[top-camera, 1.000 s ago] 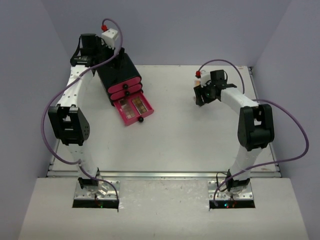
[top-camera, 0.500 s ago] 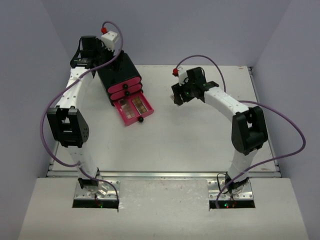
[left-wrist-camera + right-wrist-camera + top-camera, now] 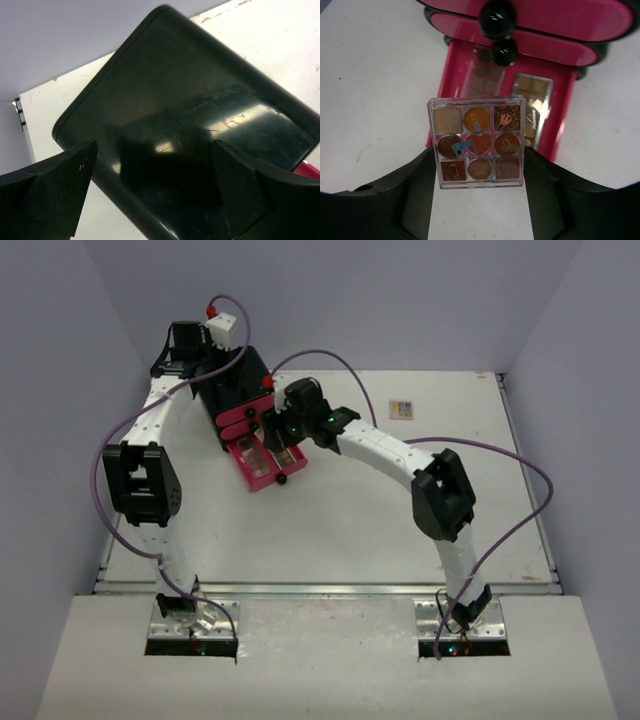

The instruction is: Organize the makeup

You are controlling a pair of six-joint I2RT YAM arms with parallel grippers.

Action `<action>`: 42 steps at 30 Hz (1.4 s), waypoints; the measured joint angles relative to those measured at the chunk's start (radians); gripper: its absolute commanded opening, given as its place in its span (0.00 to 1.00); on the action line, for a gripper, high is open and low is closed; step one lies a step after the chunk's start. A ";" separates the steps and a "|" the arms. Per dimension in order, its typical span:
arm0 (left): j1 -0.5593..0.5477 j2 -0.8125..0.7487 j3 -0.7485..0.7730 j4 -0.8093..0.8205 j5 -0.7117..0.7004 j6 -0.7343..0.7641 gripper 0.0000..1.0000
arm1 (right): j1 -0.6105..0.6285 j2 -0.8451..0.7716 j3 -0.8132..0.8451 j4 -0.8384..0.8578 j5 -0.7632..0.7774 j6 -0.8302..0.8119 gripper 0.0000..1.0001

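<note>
My right gripper [image 3: 476,165] is shut on a clear square palette [image 3: 476,141] of tan and brown swatches and holds it upright above the front of the open pink bottom drawer [image 3: 445,85]. Two palettes lie in that drawer, one on the left [image 3: 487,75] and one on the right [image 3: 535,107]. In the top view the right gripper [image 3: 283,435] hovers over the drawer [image 3: 245,472]. Another small palette [image 3: 401,408] lies on the table at the back right. My left gripper [image 3: 152,192] is open, its fingers spread over the black chest's top [image 3: 200,100].
The black chest [image 3: 232,380] with pink drawer fronts stands at the back left; its two upper drawers [image 3: 560,20] are shut, with black knobs [image 3: 496,17]. The left arm [image 3: 150,480] curves along the left table edge. Grey walls enclose the table.
</note>
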 measured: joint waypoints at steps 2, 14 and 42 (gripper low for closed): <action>0.000 0.013 -0.006 0.000 -0.016 0.000 0.96 | 0.040 0.070 0.062 -0.004 0.023 0.016 0.20; 0.000 0.025 -0.010 0.030 -0.038 0.004 0.96 | 0.116 0.213 0.107 0.021 0.150 0.099 0.19; 0.000 0.071 0.000 0.133 -0.048 -0.001 0.97 | 0.112 0.358 0.227 0.056 0.200 0.119 0.83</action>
